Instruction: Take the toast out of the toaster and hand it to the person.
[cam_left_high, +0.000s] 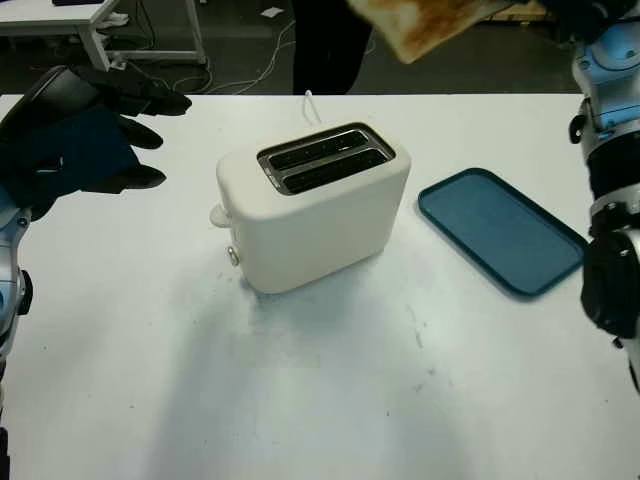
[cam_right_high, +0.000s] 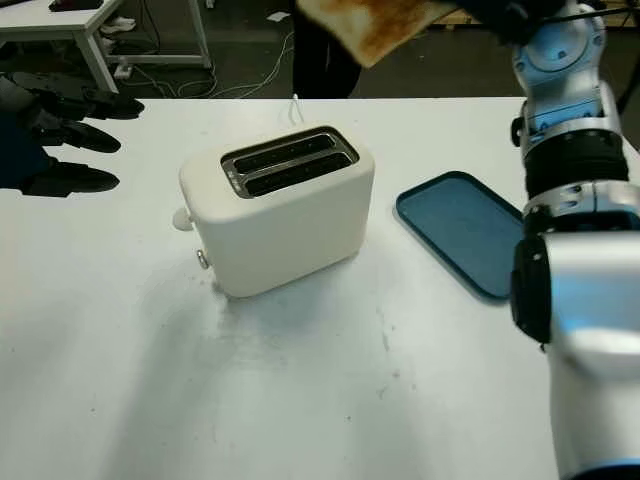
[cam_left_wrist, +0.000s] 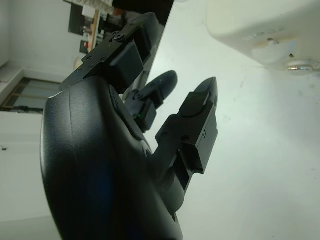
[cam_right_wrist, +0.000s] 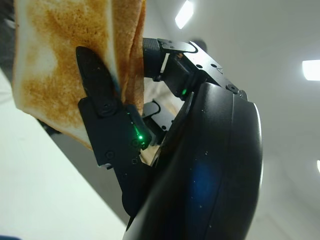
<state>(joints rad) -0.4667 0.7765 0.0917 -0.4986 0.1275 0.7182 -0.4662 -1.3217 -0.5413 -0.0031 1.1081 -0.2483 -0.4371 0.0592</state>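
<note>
I see the toast (cam_right_wrist: 60, 65) up high at the far edge of the table (cam_left_high: 330, 400), past the toaster (cam_left_high: 315, 205). My right hand (cam_right_wrist: 200, 170) holds it, with a black finger (cam_right_wrist: 97, 85) pressed on its brown side. The toaster's two slots are empty (it sits near the middle of the table). A blue tray (cam_left_high: 500, 230) lies to its right. My left hand (cam_left_high: 75, 135) is open, up over the table's left side. Someone in dark clothes (cam_left_high: 330, 45) stands behind the table.

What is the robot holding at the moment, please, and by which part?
The right hand pinches the toast by one edge, raised beyond the toaster. The left hand is open.
</note>
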